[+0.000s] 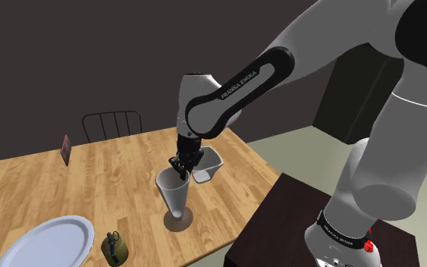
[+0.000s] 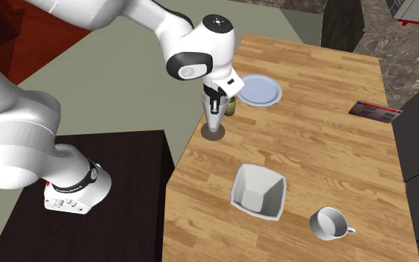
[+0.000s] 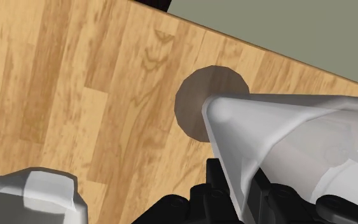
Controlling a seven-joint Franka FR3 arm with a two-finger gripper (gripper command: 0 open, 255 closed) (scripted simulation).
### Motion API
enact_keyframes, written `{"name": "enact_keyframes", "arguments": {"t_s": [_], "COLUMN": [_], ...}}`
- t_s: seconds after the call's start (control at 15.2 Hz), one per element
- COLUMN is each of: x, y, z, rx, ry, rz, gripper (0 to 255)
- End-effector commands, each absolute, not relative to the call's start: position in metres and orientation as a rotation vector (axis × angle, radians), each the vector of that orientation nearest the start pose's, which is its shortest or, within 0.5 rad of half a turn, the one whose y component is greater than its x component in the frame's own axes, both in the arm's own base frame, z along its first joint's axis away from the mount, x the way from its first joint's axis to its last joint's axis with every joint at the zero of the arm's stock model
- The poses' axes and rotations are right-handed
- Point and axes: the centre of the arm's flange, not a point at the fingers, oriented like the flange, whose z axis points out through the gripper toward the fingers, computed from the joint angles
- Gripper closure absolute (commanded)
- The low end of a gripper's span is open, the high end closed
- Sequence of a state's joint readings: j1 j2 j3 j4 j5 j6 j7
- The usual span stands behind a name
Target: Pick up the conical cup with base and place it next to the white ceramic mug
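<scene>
— What is the biggest thing there?
— The pale wooden plank table, spread out beneath the pincer. After it comes the white jointed arm, bending down to it.
— And the black two-finger pincer itself?
— It is clamped on the rim of the translucent grey conical cup with a round base. In the wrist view one finger sits inside the wall and the other outside, pinching it. The cup is upright, directly below the pincer. I cannot tell whether its base touches the wood.
— What lies around it?
— A pale round plate is near the pincer on one side. On the opposite side, somewhat farther off, stands a white square bowl with sloping walls.
— The mug?
— The white mug with a handle is well apart from the pincer, beyond the square bowl.
— Anything smaller?
— A small olive-green round object, between the pincer and the plate.
</scene>
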State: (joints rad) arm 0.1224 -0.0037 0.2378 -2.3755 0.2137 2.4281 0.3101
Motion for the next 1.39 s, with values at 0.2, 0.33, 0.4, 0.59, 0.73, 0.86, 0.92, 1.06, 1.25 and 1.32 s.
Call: {"name": "enact_keyframes", "arguments": {"t_s": [0.2, 0.33, 0.4, 0.59, 0.73, 0.86, 0.92, 1.06, 1.25, 1.32], "x": [0.469, 0.469, 0.469, 0.469, 0.469, 0.469, 0.469, 0.469, 0.469, 0.469], "y": [0.177, 0.177, 0.177, 0.177, 0.177, 0.177, 0.177, 0.177, 0.177, 0.177], "z": [0.356, 0.367, 0.372, 0.388, 0.398, 0.409, 0.414, 0.425, 0.441, 0.446], "rx": [-2.983, -2.983, -2.983, -2.983, -2.983, -2.983, -2.983, -2.983, -2.983, -2.983], "ry": [0.161, 0.161, 0.161, 0.161, 0.161, 0.161, 0.161, 0.161, 0.161, 0.161], "rz": [-0.009, -0.009, -0.009, -0.009, -0.009, -0.009, -0.009, -0.009, -0.009, -0.009], "gripper": [255, 255, 255, 255, 255, 255, 255, 255, 255, 255]}}
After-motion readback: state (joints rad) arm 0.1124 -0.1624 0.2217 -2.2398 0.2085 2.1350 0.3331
